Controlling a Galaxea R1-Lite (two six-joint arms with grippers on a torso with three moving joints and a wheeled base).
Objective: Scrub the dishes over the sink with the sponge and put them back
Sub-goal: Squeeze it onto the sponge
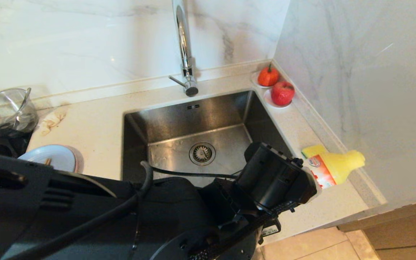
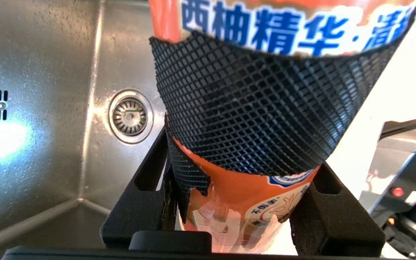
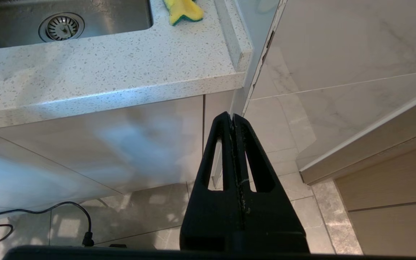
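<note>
L gripper is clamping the soap bottle at sink's 3 o'clock rim. R gripper is hanging closed, empty, in front of counter. Sponge is lying beside sink; plates at 9 o'clock.

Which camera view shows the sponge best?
The right wrist view: the sponge lies in plain sight on the counter beside the sink. The head view shows only its yellow corner behind the detergent bottle. The left wrist view does not show it.
</note>
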